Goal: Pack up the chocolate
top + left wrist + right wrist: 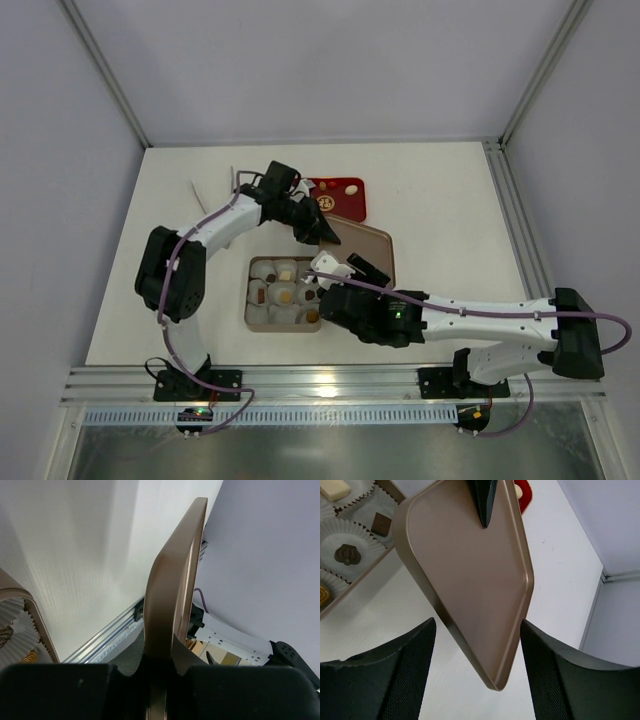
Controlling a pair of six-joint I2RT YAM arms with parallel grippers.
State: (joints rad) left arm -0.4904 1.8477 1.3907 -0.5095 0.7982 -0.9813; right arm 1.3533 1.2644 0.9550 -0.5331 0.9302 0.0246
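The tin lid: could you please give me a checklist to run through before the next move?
1. Left hand shut on the lid at its edge: ok.
2. Right hand open, one finger on each side of the lid's free end: ok.
3. Lid level over the tin: not ok; it hangs tilted beside it.
4. Chocolate seated in paper cups: ok.
5. All chocolate packed: cannot tell; a cream piece seems to lie on the red tray.
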